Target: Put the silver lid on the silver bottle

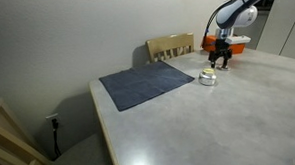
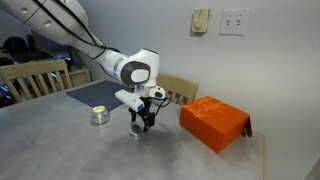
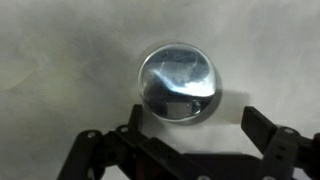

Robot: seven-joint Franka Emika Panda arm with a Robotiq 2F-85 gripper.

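The silver lid point(image 3: 180, 82) is a shiny round dome lying on the grey table, and it fills the middle of the wrist view. My gripper point(image 3: 198, 125) hangs just over it, open, with one dark finger point(image 3: 262, 125) on each side and nothing between them. The lid sits slightly ahead of the gap. In an exterior view the gripper point(image 2: 140, 125) points down at the lid point(image 2: 137, 132), and the small silver bottle point(image 2: 99, 115) stands on the table a short way beside it. The bottle point(image 1: 207, 78) and the gripper point(image 1: 220, 61) also show in the other exterior view.
An orange box point(image 2: 215, 123) lies close to the gripper on the side away from the bottle. A dark grey mat point(image 1: 148, 84) covers part of the table point(image 1: 189, 121). Wooden chairs point(image 1: 171, 46) stand at the table's far edge.
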